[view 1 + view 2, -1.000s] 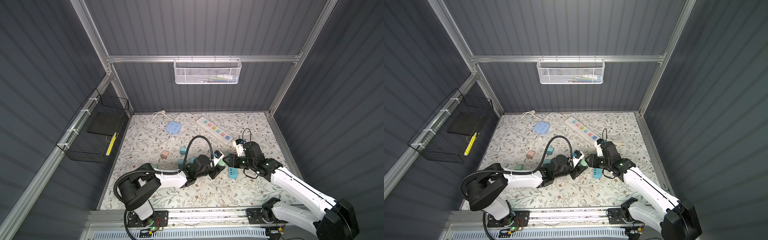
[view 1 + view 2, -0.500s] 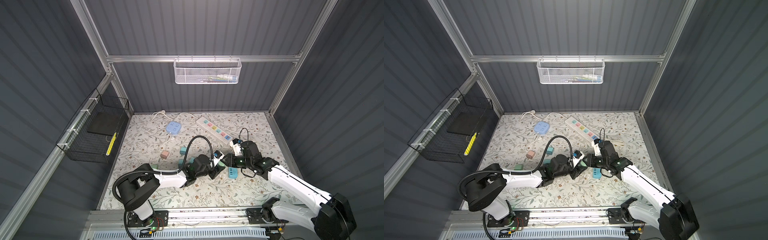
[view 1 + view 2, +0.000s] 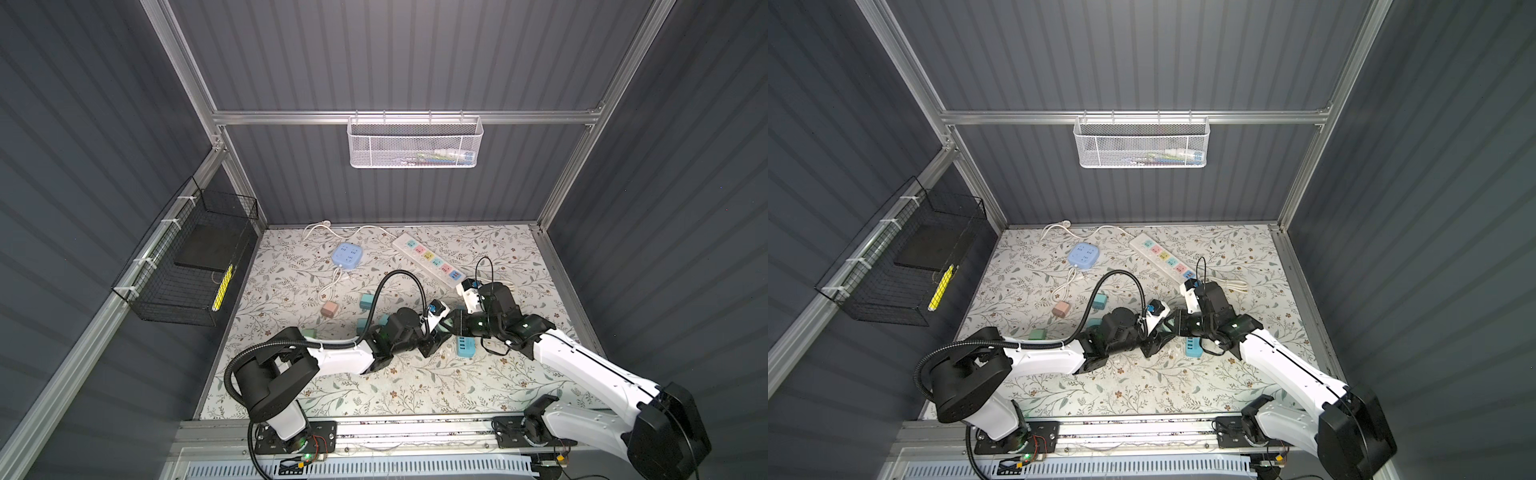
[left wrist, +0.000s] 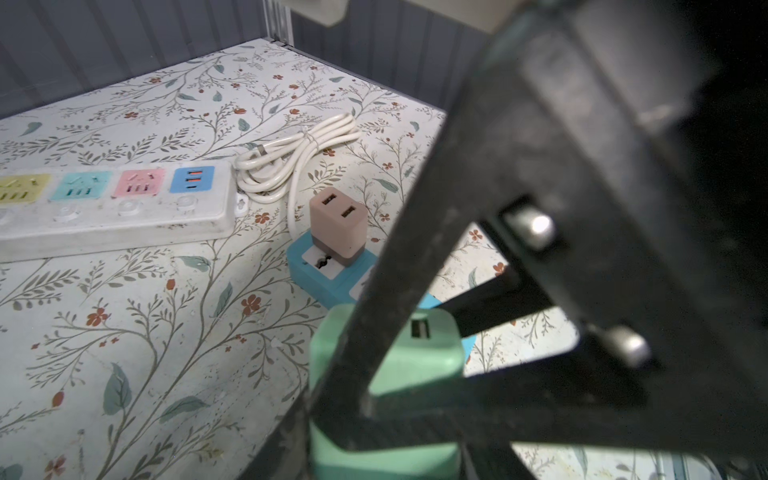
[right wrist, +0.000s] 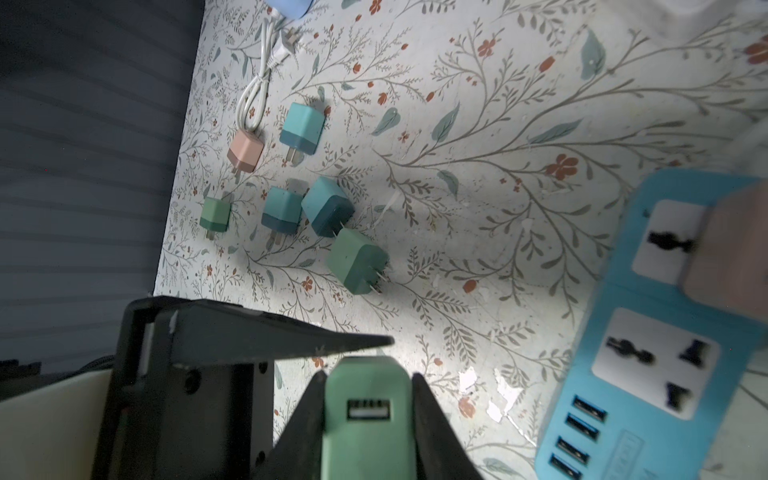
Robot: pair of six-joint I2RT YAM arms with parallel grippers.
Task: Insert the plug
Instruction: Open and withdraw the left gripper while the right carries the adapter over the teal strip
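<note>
Only blurred print shows on the blue strip (image 5: 640,297); the right gripper (image 5: 368,376) pinches the green plug (image 5: 365,440), and the left gripper (image 3: 438,338) has its fingers (image 5: 291,336) slightly parted, just off it.

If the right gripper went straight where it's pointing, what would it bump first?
Most likely the left gripper: its finger lies just ahead of the right gripper and its green plug, though depth is unclear.

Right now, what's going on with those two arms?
The two arms meet mid-table over a mint-green charger. The right gripper is shut on it. The left gripper sits alongside, one finger showing just clear of it. The blue socket block lies close by with a pink charger plugged in and an outlet free. The mint-green charger isn't inserted yet.
</note>
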